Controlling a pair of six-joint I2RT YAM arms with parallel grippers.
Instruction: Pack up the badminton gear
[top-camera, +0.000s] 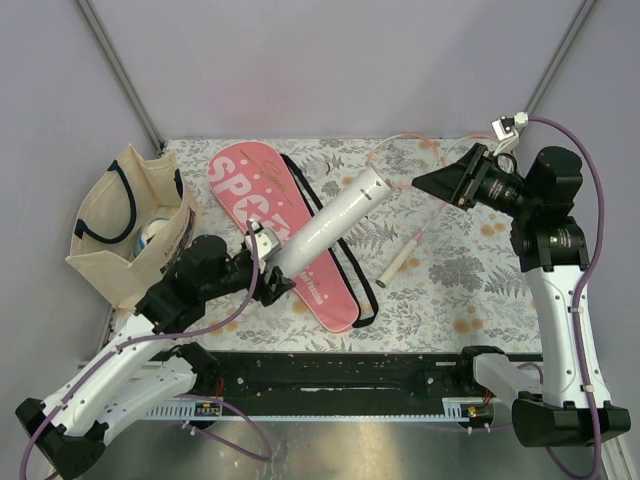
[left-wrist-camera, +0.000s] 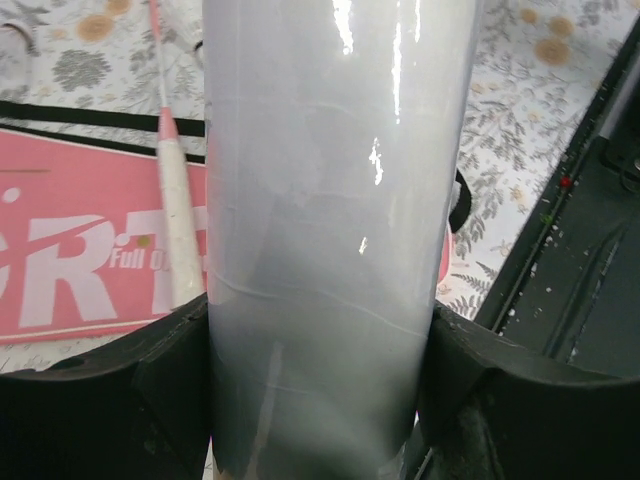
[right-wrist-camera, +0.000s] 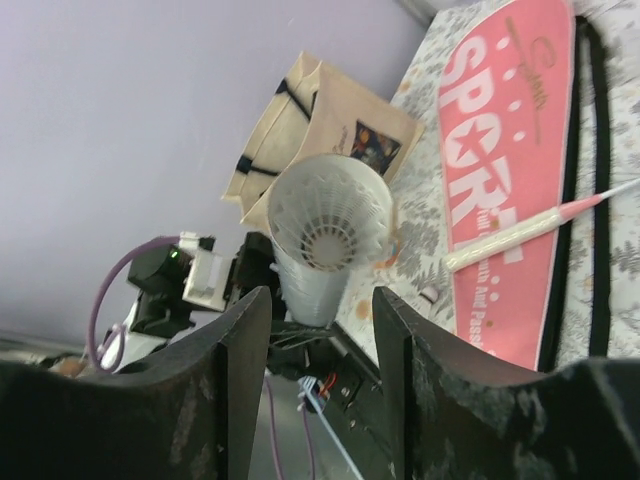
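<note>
L gripper (left-wrist-camera: 320, 400) clenches long glossy white tube (top-camera: 335, 215); R gripper (right-wrist-camera: 320, 330) released at its 3 o'clock. Risk: end-held tube levers loose.

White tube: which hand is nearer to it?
Left. The left hand clasps the white tube at its near end; the right hand stands open, apart, beyond its far end.
</note>
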